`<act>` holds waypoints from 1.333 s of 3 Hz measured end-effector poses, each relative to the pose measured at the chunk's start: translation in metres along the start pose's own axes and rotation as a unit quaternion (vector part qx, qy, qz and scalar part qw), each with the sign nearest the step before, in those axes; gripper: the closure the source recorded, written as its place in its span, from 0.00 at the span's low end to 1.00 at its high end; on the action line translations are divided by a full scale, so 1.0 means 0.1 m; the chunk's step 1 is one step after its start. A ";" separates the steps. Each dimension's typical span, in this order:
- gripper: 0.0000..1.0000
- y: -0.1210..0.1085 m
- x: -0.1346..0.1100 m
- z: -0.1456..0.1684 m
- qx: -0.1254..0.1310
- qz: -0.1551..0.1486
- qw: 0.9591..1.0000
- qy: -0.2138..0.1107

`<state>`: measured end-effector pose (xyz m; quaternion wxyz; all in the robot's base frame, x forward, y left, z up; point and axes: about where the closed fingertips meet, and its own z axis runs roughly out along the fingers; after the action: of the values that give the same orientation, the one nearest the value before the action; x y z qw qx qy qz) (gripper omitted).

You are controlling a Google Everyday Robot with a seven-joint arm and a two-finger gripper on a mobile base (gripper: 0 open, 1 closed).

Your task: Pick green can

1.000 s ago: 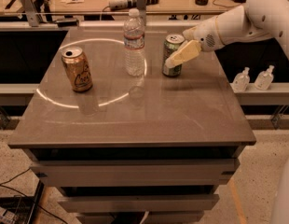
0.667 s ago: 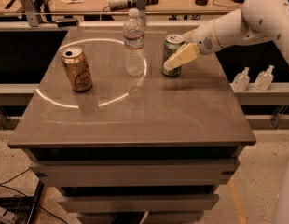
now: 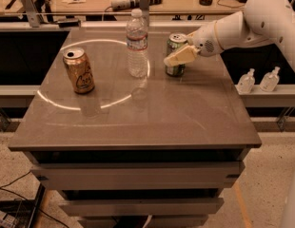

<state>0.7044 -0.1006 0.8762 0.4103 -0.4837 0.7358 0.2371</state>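
Here, green can (image 3: pixel 174 42) upright on table (image 3: pixel 185 113), gripper (image 3: pixel 175 59) across its front, grip impossible to tell.

My gripper (image 3: pixel 172 60), pale cream with a matt plastic look, sits against the front of the green aluminium drink can (image 3: pixel 176 44), which has a softly shining painted side and a bare silver metal top. My white arm shell (image 3: pixel 233 28) is smooth, satin plastic. The grey-brown tabletop (image 3: pixel 162 113) is smooth and semi-glossy and mirrors a ring of light. The clear ribbed plastic water bottle (image 3: pixel 137 44) glints. The orange-gold metal can (image 3: pixel 79 70) looks glossy. The speckled floor (image 3: pixel 264 184) seems rough and matt.
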 end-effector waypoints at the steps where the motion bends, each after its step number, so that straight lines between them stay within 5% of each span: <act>1: 0.65 0.00 -0.02 -0.02 0.006 -0.012 1.000 -0.002; 3: 1.00 -0.09 -0.23 -0.36 0.014 -0.017 1.000 -0.001; 4: 1.00 -0.18 -0.37 -0.59 0.010 -0.003 0.999 -0.041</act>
<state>0.7052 -0.1333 0.9403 0.4453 -0.4718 0.7194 0.2484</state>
